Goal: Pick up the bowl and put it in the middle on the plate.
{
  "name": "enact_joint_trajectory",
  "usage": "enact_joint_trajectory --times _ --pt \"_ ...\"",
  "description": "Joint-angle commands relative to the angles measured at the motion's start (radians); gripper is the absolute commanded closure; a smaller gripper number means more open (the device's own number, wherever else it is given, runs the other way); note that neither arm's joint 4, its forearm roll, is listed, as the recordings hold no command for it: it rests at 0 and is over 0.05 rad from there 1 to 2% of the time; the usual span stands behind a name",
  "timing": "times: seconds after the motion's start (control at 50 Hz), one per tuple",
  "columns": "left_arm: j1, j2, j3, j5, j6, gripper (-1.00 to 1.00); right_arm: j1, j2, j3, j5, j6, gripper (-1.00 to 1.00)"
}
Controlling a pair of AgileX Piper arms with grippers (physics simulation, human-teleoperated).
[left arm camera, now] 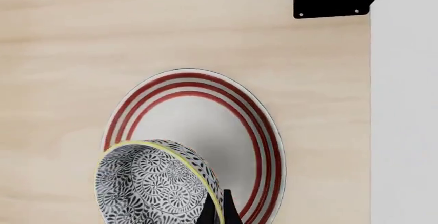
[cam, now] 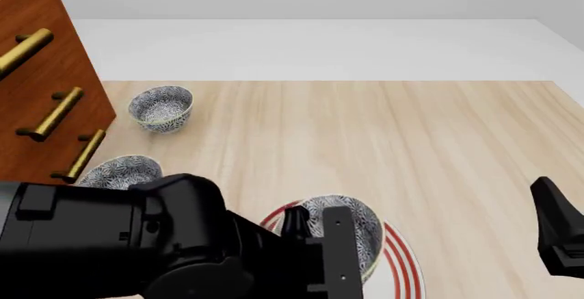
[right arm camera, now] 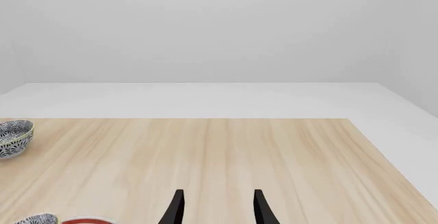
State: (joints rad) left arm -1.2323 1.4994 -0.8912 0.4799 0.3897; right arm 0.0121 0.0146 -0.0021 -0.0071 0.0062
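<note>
Above the plate (left arm camera: 198,111), the left gripper (left arm camera: 217,211) pinches the tilted bowl (left arm camera: 154,183) by its rim.

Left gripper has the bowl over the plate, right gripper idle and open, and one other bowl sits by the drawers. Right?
One detail is wrong: two other bowls sit by the drawers, not one. The front view shows a far one and a near one. The rest stands: the left gripper has the bowl over the plate, and the right gripper is idle and open.

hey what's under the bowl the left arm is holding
The plate lies under the bowl held by the left gripper. The bowl and arm cover the plate's near part.
</note>
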Motion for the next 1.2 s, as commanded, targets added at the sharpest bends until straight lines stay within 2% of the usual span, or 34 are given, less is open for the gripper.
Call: enact_joint_trajectory --times 0.02,0.28,0.58,0.74,0.92,1.18,1.2 --pt "-0.034 0.032 -0.005 -0.006 -0.029 1.00 0.000 0.000 0.000 0.000 0.000 -1.00" --pt "-0.060 0.068 0.012 -0.026 -0.058 1.00 0.000 0.000 0.000 0.000 0.000 -1.00" --pt "-0.033 0.099 0.053 -0.069 -0.048 1.00 0.000 0.000 0.000 0.000 0.000 -1.00" --pt "-0.029 0.108 0.059 -0.079 -0.045 1.00 0.000 0.000 0.000 0.000 0.000 -1.00" --pt "-0.066 0.145 0.050 -0.085 -0.084 1.00 0.000 0.000 0.000 0.000 0.000 -1.00" --pt "-0.058 0.147 0.059 -0.103 -0.080 1.00 0.000 0.000 0.000 0.000 0.000 -1.00" --pt "-0.056 0.145 0.058 -0.101 -0.080 -1.00 0.000 0.000 0.000 0.000 0.000 -1.00"
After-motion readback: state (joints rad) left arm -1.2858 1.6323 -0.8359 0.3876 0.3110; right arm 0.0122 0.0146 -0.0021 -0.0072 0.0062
